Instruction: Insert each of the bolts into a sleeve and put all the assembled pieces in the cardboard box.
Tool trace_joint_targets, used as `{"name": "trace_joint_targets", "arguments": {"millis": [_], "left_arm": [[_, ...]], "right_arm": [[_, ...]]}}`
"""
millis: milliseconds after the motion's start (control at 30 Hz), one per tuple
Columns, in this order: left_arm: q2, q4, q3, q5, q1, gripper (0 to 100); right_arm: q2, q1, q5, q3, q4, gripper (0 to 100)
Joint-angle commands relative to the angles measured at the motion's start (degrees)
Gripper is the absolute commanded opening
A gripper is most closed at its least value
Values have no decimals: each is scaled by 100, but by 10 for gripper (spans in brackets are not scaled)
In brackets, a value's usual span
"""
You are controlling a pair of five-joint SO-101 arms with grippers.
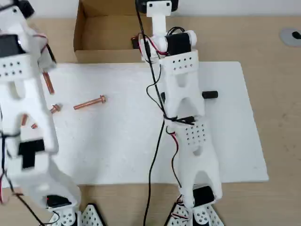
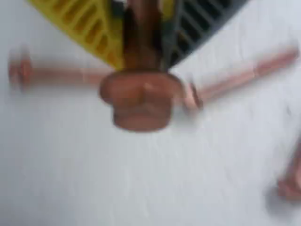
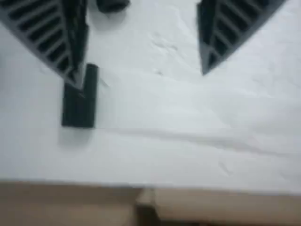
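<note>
My left gripper (image 2: 142, 63), with one yellow and one black finger, is shut on a copper bolt (image 2: 141, 103) whose head faces the camera just above the white mat. Three more bolts (image 2: 56, 74) (image 2: 244, 75) lie on the mat around it. My right gripper (image 3: 141, 75) is open low over the mat, and a black sleeve (image 3: 80, 99) lies touching the tip of one finger (image 3: 61, 42). From above, a long bolt (image 1: 89, 102) and shorter ones (image 1: 47, 82) lie at the mat's left, and a sleeve (image 1: 209, 94) lies right of the middle arm. The cardboard box (image 1: 106, 33) stands behind the mat.
The white foam mat (image 1: 117, 141) covers most of the wooden table. A second black sleeve (image 3: 113, 4) lies farther off in the right wrist view. Cardboard (image 3: 211, 207) borders the mat's edge there. Black cables (image 1: 153, 155) hang along the middle arm.
</note>
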Motion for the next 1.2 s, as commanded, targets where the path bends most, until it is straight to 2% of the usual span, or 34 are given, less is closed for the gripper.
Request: {"name": "trace_joint_targets", "arguments": {"millis": [0, 233, 467, 733, 1167], "left_arm": [[-1587, -360, 993, -18, 114, 10], [-3371, -1732, 3086, -9, 141, 10], [-4963, -2884, 4800, 0, 149, 9], [-5525, -3086, 5442, 9, 141, 9], [-5543, -3086, 5442, 26, 105, 9]], "right_arm": [[-286, 119, -53, 488, 123, 196], [-277, 198, -53, 1622, -211, 196], [-277, 453, -26, 2088, -457, 196], [110, 541, 26, 2053, -545, 196], [514, 523, 1029, 2044, -563, 196]]}}
